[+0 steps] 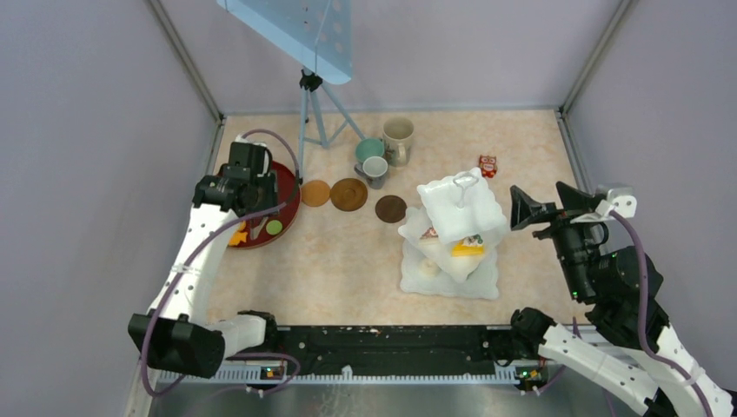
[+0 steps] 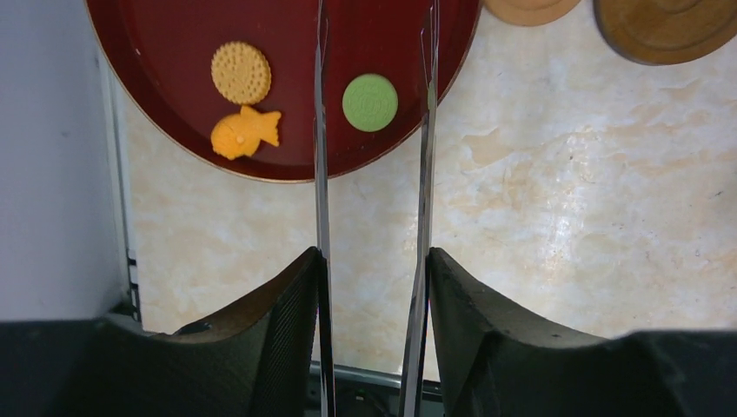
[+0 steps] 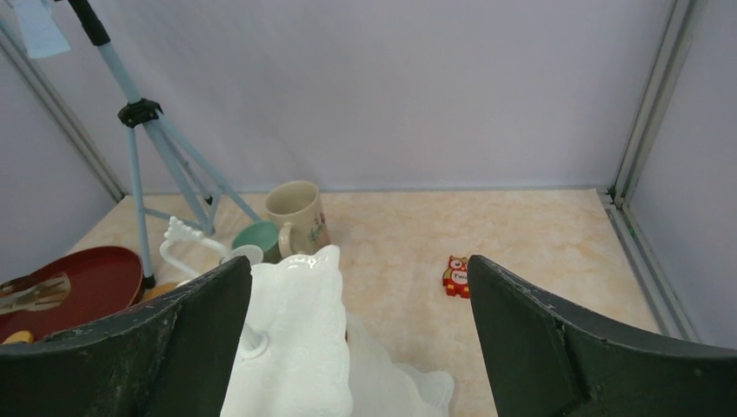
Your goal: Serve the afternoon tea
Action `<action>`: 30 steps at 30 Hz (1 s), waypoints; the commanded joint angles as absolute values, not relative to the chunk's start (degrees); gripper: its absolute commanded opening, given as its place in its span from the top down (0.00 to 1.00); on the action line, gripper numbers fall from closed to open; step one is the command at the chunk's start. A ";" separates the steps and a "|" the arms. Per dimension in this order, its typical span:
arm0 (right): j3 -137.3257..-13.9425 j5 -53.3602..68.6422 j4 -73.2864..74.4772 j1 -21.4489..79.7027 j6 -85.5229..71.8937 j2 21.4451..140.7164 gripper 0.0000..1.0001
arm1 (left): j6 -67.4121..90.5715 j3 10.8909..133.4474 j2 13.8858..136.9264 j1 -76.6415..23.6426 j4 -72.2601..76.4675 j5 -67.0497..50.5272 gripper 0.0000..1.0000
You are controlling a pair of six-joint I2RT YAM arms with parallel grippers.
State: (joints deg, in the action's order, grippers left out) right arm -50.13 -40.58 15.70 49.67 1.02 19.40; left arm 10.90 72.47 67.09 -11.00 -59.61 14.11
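Metal shows nearest: long thin metal tongs [image 2: 322, 130] are clamped in the left gripper [image 2: 374, 261], their blades apart and running out across the counter [image 2: 565, 217] to the round dark-red tray [image 2: 174, 35]. A green round toy cookie [image 2: 370, 102] lies between the blades, so this looks like the pick-up step. Next, the blades likely need squeezing onto it. The left arm reaches forward, wrist pitched down. The right gripper [image 3: 358, 261] is held sideways, wide open and empty, to the right of the white three-tier square stand [image 3: 295, 347].
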 commanded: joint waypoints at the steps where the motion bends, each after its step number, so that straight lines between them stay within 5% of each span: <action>1: -49.79 -36.99 14.09 50.22 0.92 19.33 0.08 | 14.26 70.85 68.68 -6.78 -59.23 8.66 0.46; 30: -50.71 -35.74 17.24 50.20 3.45 15.29 0.08 | 18.82 62.09 73.12 -1.56 -54.98 4.11 0.44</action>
State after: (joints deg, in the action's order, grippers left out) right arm -49.52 -36.27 17.58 49.67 2.96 16.08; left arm 19.40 62.41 72.31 -2.50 -57.91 6.52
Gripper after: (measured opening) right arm 0.923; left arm 0.569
